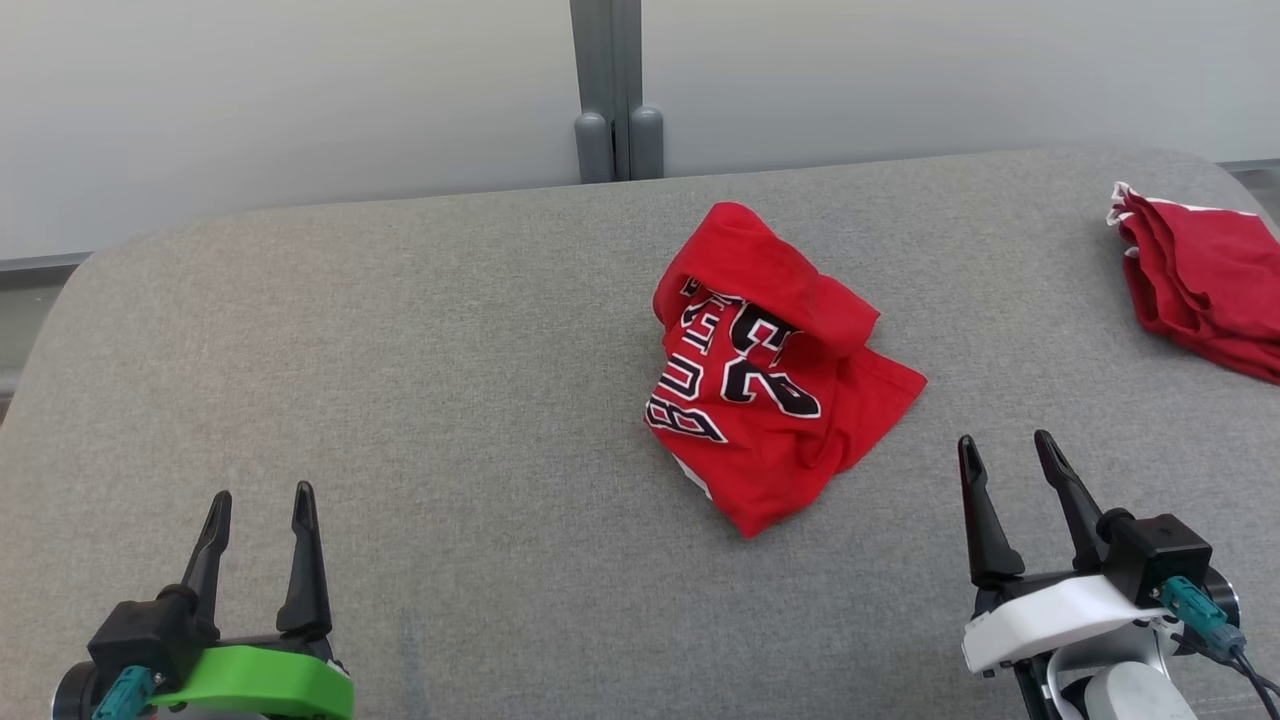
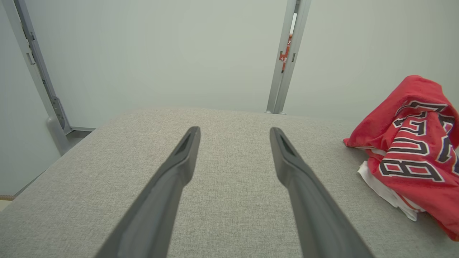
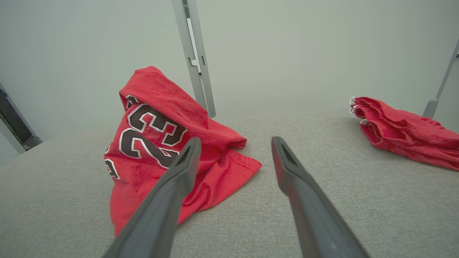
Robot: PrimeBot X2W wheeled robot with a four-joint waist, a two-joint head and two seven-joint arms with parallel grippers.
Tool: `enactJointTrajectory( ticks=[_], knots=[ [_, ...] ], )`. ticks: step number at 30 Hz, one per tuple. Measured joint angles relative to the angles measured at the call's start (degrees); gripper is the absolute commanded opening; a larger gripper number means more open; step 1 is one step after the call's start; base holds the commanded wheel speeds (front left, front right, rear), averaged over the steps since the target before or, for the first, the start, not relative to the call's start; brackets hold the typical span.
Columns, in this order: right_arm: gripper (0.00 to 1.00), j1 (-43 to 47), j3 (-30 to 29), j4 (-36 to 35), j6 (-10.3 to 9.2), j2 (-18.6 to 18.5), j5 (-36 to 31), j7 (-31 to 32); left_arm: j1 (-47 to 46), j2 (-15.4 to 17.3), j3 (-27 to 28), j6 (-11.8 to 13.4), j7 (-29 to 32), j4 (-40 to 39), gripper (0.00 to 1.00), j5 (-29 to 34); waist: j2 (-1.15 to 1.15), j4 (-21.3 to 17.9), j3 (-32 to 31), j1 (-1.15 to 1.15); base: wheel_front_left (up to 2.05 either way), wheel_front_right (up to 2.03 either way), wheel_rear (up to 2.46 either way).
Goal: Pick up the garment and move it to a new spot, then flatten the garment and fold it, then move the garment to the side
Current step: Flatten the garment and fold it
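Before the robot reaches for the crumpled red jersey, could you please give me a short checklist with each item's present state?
1. The left hand is open and holds nothing: ok.
2. The right hand is open and holds nothing: ok.
3. The red jersey lies free on the grey surface, touched by neither hand: ok.
4. The jersey lies flat: not ok, it sits bunched in a heap.
5. The second red garment lies apart from the jersey, toward the right edge: ok.
6. Where the jersey's collar is: cannot tell, the folds hide it.
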Motion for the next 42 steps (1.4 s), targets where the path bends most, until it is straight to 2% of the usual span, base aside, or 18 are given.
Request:
enactJointTrajectory(
  ticks=[42],
  knots=[
    [1.00,-1.56,0.09,1.75,0.00,-0.56,-0.14,0.00,-0.75,-2.30,2.55,-2.57,0.00,1.57,1.00,3.08,0.00,0.35,0.80,0.00,0.00,0.00,0.00]
  ],
)
